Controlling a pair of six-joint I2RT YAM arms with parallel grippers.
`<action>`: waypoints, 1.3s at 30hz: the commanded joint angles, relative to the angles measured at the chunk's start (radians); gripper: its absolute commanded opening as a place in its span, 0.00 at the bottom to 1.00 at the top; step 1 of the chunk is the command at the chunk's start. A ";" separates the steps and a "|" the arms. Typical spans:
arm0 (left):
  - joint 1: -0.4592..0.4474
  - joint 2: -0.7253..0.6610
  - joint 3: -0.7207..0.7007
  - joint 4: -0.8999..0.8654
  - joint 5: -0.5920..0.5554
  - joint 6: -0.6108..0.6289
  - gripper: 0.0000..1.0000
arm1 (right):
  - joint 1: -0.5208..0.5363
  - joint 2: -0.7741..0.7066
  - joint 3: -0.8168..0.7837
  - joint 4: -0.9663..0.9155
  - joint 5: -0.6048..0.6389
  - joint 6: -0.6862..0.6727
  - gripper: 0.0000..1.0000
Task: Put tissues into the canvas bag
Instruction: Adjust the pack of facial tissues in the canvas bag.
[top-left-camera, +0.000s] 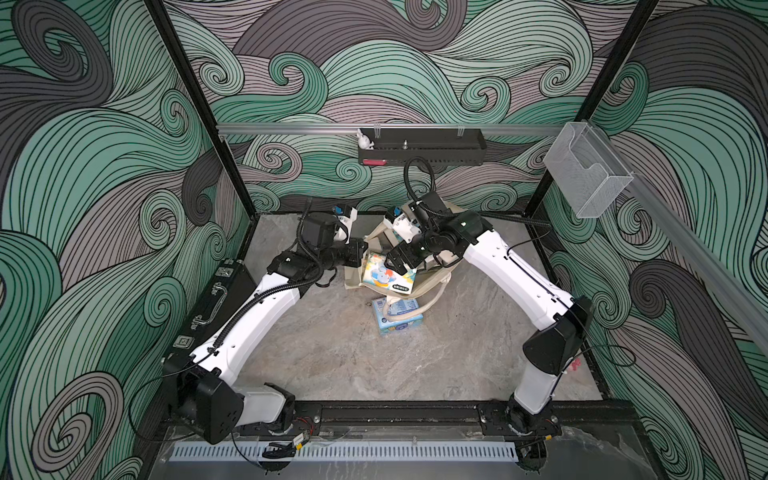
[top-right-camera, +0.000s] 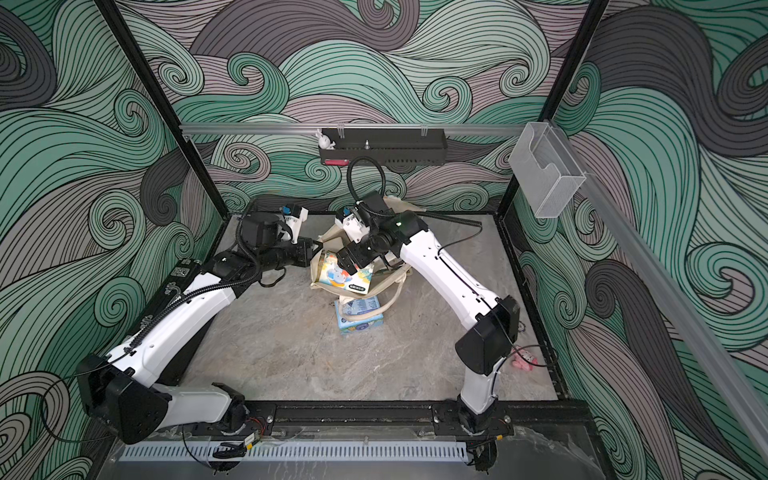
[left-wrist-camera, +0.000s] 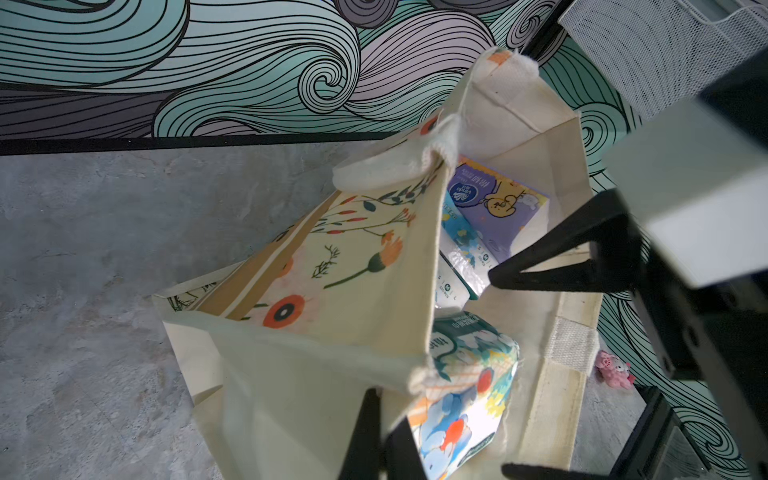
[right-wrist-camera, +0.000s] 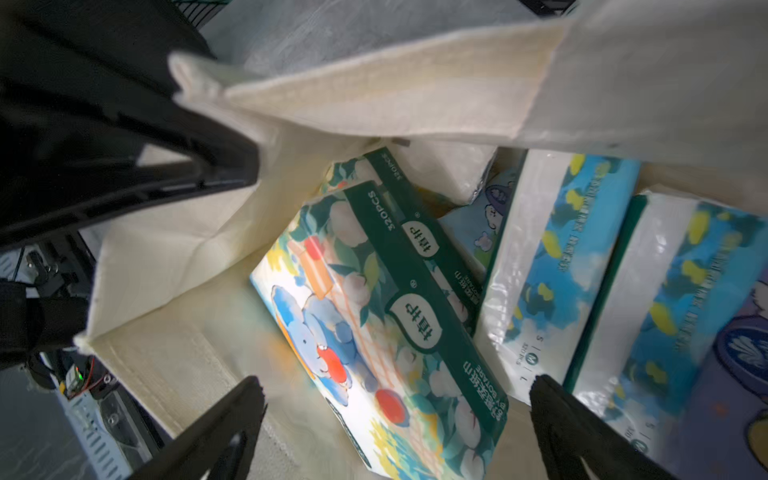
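Your right end effector (right-wrist-camera: 397, 386) is open over the white elephant-print plastic tissue pack (right-wrist-camera: 365, 324) inside the cream flowered canvas bag (right-wrist-camera: 174, 257) — left end effector (left-wrist-camera: 384, 424) clamps its rim. Looks squishy, slick: pinch across the width.

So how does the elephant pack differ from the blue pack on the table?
The elephant pack lies inside the bag, under the open right gripper; the blue pack lies outside it on the table. The elephant pack is white with a green band; the blue pack is light blue, with a handle across it. Both are wrapped bricks.
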 joint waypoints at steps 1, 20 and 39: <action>-0.007 -0.023 0.024 0.011 0.044 0.006 0.00 | -0.060 0.042 0.013 -0.012 -0.118 -0.091 1.00; -0.007 -0.037 0.026 0.008 0.035 0.019 0.00 | -0.056 0.081 -0.036 -0.109 -0.379 -0.179 0.72; -0.002 -0.034 0.033 -0.008 0.031 0.034 0.00 | 0.034 -0.362 -0.413 0.375 0.594 -0.210 0.34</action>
